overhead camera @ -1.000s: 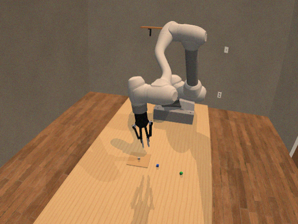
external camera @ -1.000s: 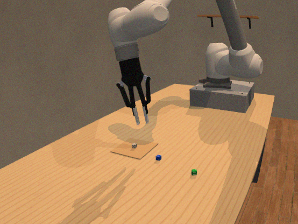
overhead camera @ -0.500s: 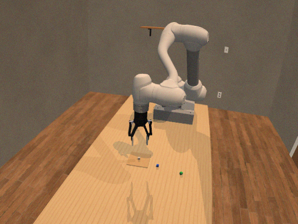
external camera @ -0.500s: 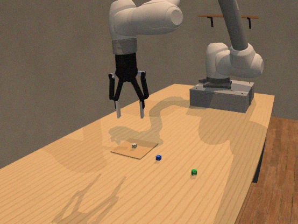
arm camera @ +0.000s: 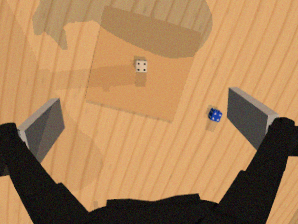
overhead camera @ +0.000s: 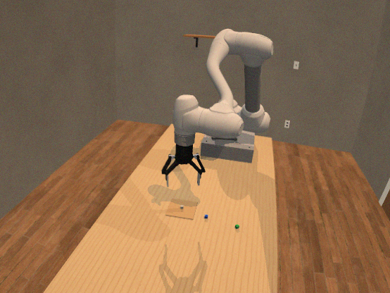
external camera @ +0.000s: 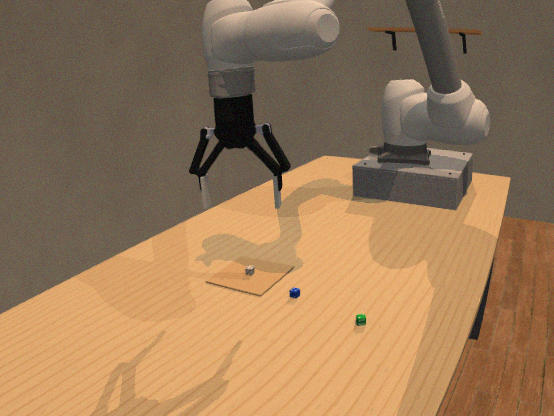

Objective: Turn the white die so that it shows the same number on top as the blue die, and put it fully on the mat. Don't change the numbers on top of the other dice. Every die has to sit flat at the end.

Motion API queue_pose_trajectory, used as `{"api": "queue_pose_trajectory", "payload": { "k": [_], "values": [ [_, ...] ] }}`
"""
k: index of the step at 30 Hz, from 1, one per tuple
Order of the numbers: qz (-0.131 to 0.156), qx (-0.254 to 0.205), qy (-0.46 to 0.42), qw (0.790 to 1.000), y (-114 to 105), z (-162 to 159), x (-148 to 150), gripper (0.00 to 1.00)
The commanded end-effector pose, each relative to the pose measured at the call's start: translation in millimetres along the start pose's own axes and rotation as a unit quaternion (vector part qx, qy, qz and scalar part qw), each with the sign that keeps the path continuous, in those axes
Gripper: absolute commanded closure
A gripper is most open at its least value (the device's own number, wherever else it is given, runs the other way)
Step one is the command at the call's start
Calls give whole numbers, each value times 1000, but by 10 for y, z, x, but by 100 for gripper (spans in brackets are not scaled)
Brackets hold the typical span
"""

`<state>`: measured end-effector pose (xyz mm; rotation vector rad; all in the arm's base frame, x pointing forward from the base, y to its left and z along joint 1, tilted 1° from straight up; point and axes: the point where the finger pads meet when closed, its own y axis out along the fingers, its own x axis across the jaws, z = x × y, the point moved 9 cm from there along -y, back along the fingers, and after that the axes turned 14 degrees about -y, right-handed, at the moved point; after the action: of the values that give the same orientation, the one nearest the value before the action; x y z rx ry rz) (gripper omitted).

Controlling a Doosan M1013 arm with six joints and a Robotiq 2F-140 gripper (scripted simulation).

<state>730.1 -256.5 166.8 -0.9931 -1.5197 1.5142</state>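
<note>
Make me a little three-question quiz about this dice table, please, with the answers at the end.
1. True or false: the white die lies on the mat.
2. Which die is nearest the mat: A) the blue die, B) the green die?
3. Fill in: the gripper hangs above the table, wide ____ and holding nothing.

Key: 1 true; 2 A; 3 open.

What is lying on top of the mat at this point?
Only the white die sits on the mat, fully inside its edges. The blue die lies beside the mat on the table. The open gripper hangs high above, covering nothing.
</note>
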Motion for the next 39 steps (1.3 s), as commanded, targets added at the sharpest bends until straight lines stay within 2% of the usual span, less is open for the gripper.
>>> {"api": "queue_pose_trajectory", "payload": {
  "k": [1, 16, 39],
  "values": [
    [0, 0, 0, 1000, -27, 0, 0, 0],
    [0, 0, 0, 1000, -291, 0, 0, 0],
    [0, 0, 0, 1000, -304, 0, 0, 0]
  ]
}}
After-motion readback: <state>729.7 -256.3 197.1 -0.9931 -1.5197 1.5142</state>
